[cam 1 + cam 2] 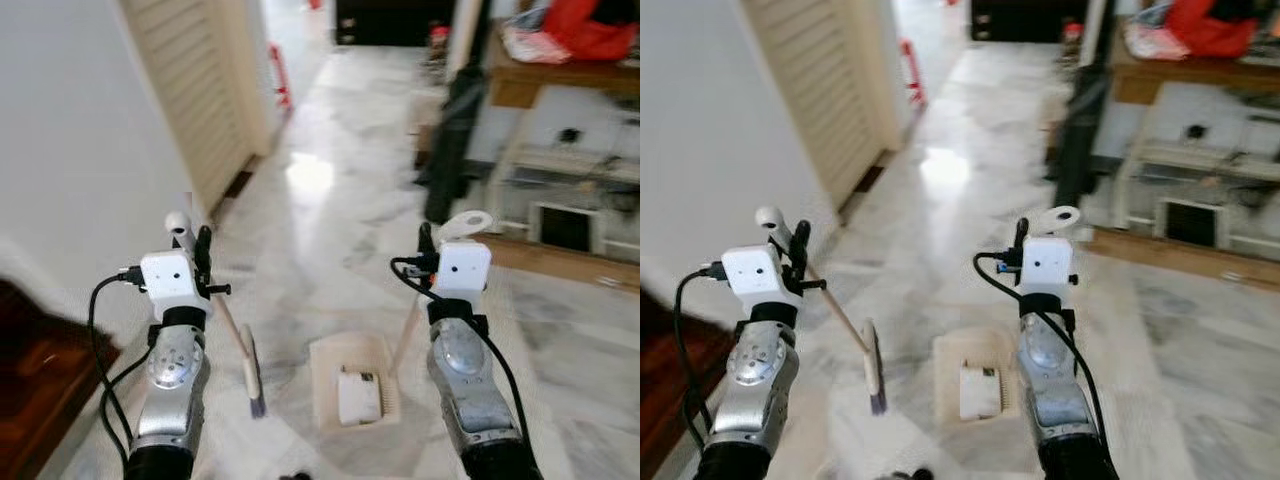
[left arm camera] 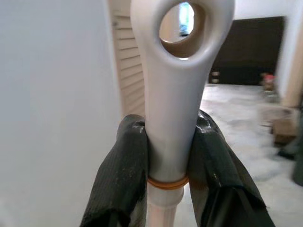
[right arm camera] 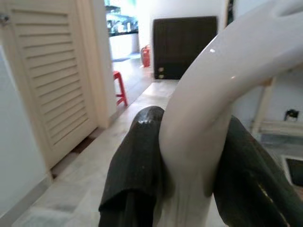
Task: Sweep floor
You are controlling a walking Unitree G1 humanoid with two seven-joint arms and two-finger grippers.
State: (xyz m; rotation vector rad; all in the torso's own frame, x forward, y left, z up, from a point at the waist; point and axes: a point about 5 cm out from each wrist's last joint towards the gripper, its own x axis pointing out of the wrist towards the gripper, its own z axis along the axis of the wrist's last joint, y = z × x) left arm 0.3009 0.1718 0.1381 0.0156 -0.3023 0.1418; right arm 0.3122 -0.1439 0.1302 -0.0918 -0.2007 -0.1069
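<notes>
- Dustpan [image 1: 352, 385] sits on the marble floor [image 1: 330, 215] straight ahead of me, between my two arms; it is cream-coloured and open-topped.
- Inside the dustpan I can see one pale, boxy scrap [image 1: 358, 397] with a dark mark at its top edge, lying toward the near right of the pan. I cannot tell what it is.
- My right end effector [image 3: 189, 161] is clenched on the dustpan's handle [image 1: 466, 224], a long white stem that ends in a loop above the wrist. The right wrist view shows both black fingers pressed against the curved white plastic.
- My left end effector [image 2: 165, 156] is grasping the broom [image 1: 240, 350] near the top of its handle. In the left wrist view the fingers squeeze the grey grip just above an orange ring, and the hanging hole shows above them.
- The broom's stick slants down and to the right from that hand, and its narrow head [image 1: 253, 385] touches the floor just left of the dustpan.
- A cream louvred door [image 1: 200, 90] stands on my left, and a red stool [image 1: 281, 75] sits farther down the passage.
- On the right a wooden counter [image 1: 560, 80] carries a red heap, blurred.
</notes>
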